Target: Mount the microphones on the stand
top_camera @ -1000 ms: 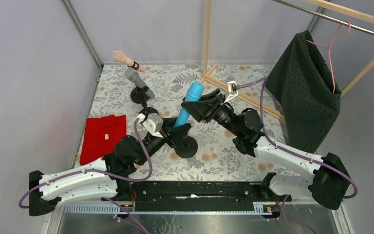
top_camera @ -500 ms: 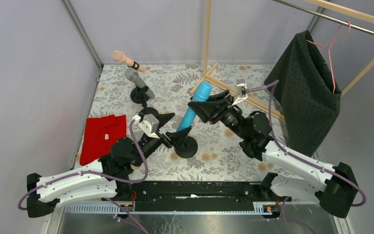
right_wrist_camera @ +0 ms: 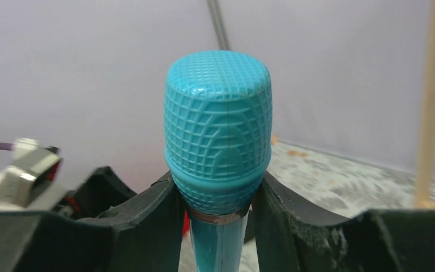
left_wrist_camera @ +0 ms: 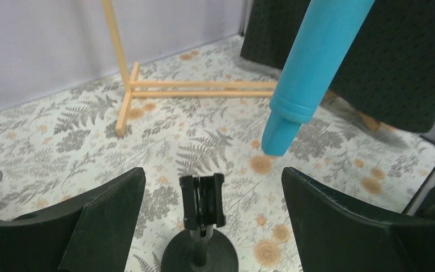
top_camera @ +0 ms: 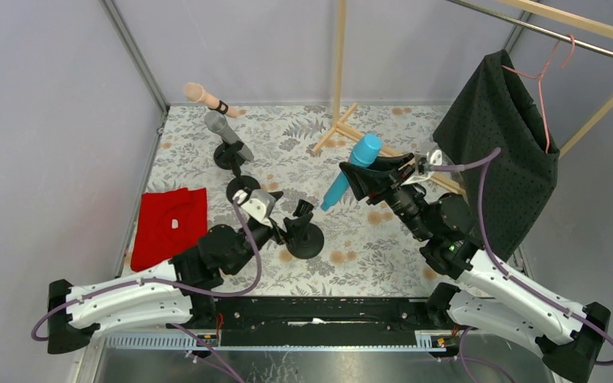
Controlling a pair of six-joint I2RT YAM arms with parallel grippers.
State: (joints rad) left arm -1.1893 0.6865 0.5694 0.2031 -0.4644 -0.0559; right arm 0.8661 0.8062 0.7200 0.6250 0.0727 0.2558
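Observation:
The cyan-blue microphone [top_camera: 350, 173] hangs tilted in the air, head up. My right gripper [top_camera: 357, 170] is shut on it just under the head [right_wrist_camera: 218, 124]. Its tail [left_wrist_camera: 311, 62] is above and to the right of the empty black stand clip [left_wrist_camera: 203, 201]. My left gripper [top_camera: 289, 209] is open, its fingers [left_wrist_camera: 90, 226] wide on either side of that stand [top_camera: 306, 241] without touching it. The silver-grey microphone [top_camera: 225, 130] sits in a stand at the back left. The peach-pink microphone [top_camera: 199, 95] is held up behind it.
A red cloth [top_camera: 168, 223] lies at the left. A wooden rack [top_camera: 339, 72] stands at the back, its foot [left_wrist_camera: 204, 85] on the floral mat. A black garment [top_camera: 499, 144] hangs from a pink hanger at the right. Another black round base [top_camera: 242, 188] is near my left wrist.
My left gripper has opened. My right arm has carried the cyan-blue microphone to the right, away from the stand clip.

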